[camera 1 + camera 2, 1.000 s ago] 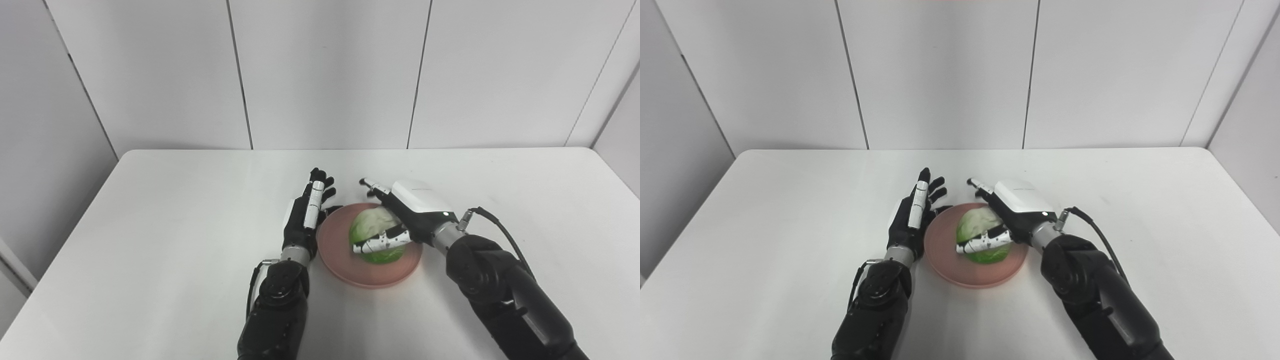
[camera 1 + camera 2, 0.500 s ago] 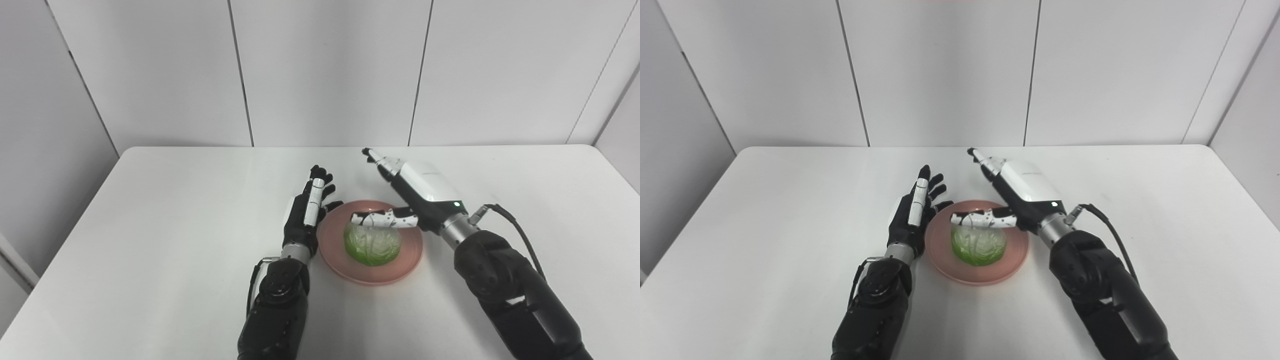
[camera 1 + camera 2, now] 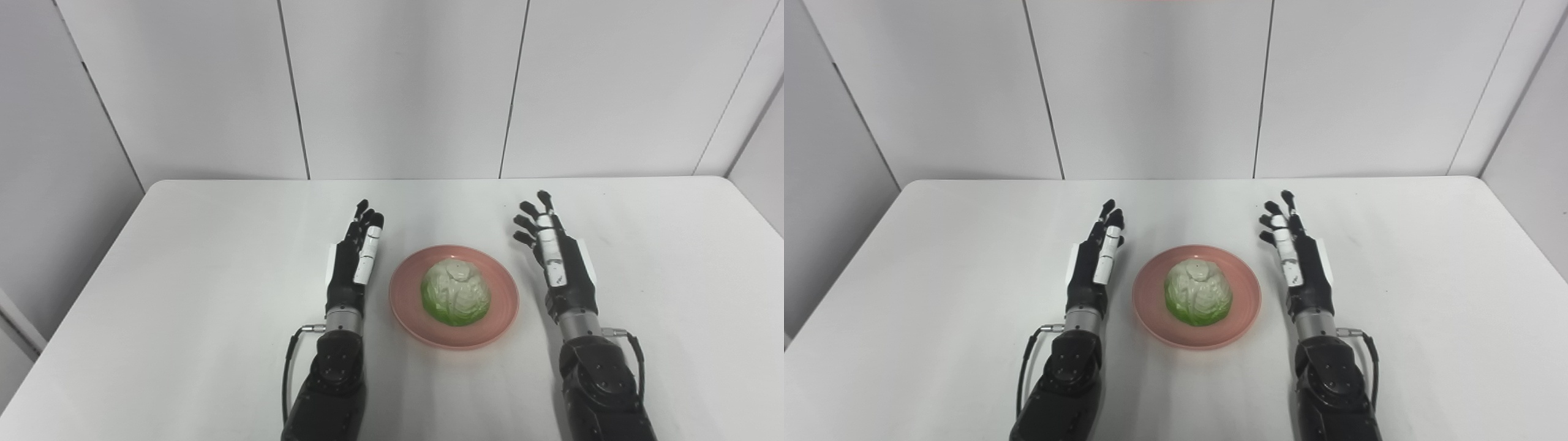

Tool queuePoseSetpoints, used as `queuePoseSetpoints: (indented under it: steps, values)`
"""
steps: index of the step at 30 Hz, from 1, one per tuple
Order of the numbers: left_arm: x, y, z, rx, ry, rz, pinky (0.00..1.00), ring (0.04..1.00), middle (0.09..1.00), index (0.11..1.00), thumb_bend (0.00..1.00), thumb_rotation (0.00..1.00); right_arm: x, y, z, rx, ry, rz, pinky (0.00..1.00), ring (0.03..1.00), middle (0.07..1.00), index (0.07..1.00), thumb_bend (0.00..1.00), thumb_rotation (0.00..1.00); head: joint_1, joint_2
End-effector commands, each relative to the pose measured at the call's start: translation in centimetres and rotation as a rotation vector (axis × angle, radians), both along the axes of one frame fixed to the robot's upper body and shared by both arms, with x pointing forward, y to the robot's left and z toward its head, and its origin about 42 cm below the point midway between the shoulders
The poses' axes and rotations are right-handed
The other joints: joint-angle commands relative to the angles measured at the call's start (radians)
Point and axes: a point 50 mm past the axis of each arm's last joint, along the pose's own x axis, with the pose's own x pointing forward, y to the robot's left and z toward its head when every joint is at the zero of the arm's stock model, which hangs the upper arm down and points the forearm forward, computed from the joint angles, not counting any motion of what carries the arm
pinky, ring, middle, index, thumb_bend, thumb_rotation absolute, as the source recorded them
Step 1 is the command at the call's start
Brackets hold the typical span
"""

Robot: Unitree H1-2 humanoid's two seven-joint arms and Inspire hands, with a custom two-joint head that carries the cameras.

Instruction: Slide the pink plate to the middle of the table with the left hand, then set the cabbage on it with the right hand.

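On the table, count: one pink plate (image 3: 454,335), one cabbage (image 3: 455,298), two hands, one white table (image 3: 196,275).
Plate position: near the middle of the table, closer to the near edge than to the far one, flat on the surface.
Cabbage position: centred on the plate, pale top up, green lower sides, touched by neither hand.
Left hand (image 3: 352,263): held edge-on just left of the plate, fingers straight and slightly spread, empty, apart from the rim.
Right hand (image 3: 560,260): held edge-on to the right of the plate, fingers extended and fanned, empty, clear of the rim.
Change since a second ago: right hand then wrapped around the cabbage over the plate; half a second ago lifted above it with thumb across the top; now drawn back to the right and turned palm inward.
Change on the left: left hand then right against the plate's left rim; now shifted a little leftward, with a visible gap.
Cabbage and plate since then: cabbage released, settled upright; plate in much the same spot.
Edges: far table edge against the grey panelled wall (image 3: 398,92); left and right edges well away from both hands.
Open room: wide bare tabletop outside each hand and beyond the plate toward the wall.
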Motion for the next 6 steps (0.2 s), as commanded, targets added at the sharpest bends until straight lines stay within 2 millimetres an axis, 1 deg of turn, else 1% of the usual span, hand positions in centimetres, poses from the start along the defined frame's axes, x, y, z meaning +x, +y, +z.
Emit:
queuePoseSetpoints:
  steps: [1,2,3,6]
  values:
    - [-0.2,0.5,0.1,0.022,-0.028,0.001,0.91,0.928,0.94,0.927,0.82,0.95,0.4,0.2,1.3,-0.027,-0.102,-0.023,0.96,0.916,0.899,0.961,0.83,1.0,0.0,-0.001]
    - [-0.3,0.7,0.0,0.029,-0.017,0.0,0.92,0.937,0.945,0.935,0.84,0.96,0.3,0.2,1.0,-0.039,-0.099,-0.026,0.97,0.917,0.895,0.968,0.84,1.0,0.002,0.001]
    - [-0.3,0.8,-0.1,0.034,-0.011,-0.001,0.93,0.938,0.946,0.936,0.84,0.96,0.3,0.1,0.8,-0.045,-0.097,-0.027,0.97,0.917,0.895,0.969,0.84,1.0,0.002,0.001]
    - [-0.4,1.4,-0.4,0.051,0.027,-0.01,0.96,0.949,0.949,0.949,0.87,0.99,-0.1,0.2,0.0,0.008,-0.049,0.003,1.0,0.934,0.911,0.984,0.85,1.0,0.002,0.002]
